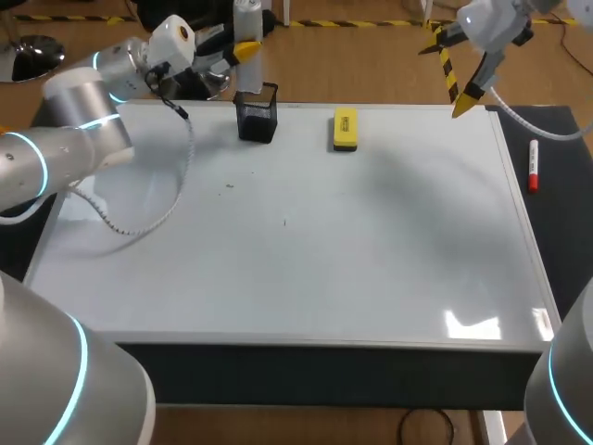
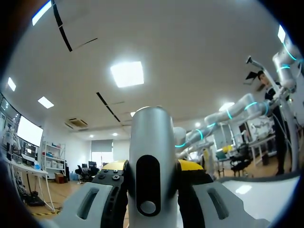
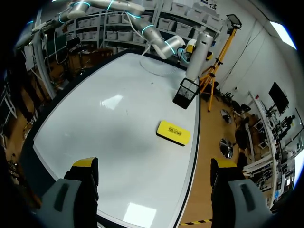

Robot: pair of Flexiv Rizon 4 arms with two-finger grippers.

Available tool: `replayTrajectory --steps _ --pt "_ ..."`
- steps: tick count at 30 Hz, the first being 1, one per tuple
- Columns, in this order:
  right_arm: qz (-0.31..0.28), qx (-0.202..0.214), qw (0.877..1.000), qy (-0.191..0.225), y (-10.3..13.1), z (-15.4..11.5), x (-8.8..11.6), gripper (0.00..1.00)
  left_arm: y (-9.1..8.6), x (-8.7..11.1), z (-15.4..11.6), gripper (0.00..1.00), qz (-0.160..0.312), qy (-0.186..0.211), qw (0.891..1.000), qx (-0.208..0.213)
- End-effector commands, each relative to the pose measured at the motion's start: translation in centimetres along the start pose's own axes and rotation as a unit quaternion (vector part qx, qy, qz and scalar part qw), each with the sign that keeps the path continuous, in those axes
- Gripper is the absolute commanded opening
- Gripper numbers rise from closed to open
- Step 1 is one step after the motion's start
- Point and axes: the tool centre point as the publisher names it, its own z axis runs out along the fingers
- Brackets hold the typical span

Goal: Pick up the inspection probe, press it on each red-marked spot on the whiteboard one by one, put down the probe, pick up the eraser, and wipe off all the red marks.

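My left jaws are closed on the probe (image 2: 151, 142), a smooth, stiff silver cylinder. I judge it slippery, so the hold around its middle must be firm. My right jaws stand wide and hold nothing. The eraser (image 3: 174, 132) lies ahead of them on the whiteboard (image 3: 95, 123); it looks light, best taken by its long sides.

The inspection probe (image 2: 152, 137), a silver-grey cylinder with a black oval slot in its side, stands upright, gripped from both sides by the left gripper (image 2: 152, 167) over the black mesh basket at the far edge of the surface. The eraser (image 1: 345, 129), a yellow block, lies flat on the white whiteboard (image 1: 296, 250) near its far edge
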Motion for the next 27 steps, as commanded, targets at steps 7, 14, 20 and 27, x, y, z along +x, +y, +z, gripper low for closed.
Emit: replayTrajectory --steps 7,14,20,27 --pt "0.000 0.002 1.000 0.001 0.0 -0.1 0.0 1.00 2.1 -1.6 -0.3 0.00 -0.016 0.084 0.996 0.007" --pt "0.000 0.002 1.000 0.001 0.0 -0.1 0.0 1.00 3.1 -1.8 -0.8 0.00 -0.025 0.077 0.997 0.000" --pt "0.000 0.002 1.000 0.001 0.0 -0.1 0.0 1.00 4.1 -1.9 -1.1 0.00 -0.027 0.077 0.997 -0.016" --pt "0.000 0.002 1.000 0.001 0.0 -0.1 0.0 1.00 4.8 -1.8 -0.9 0.00 -0.020 0.079 0.996 -0.042"
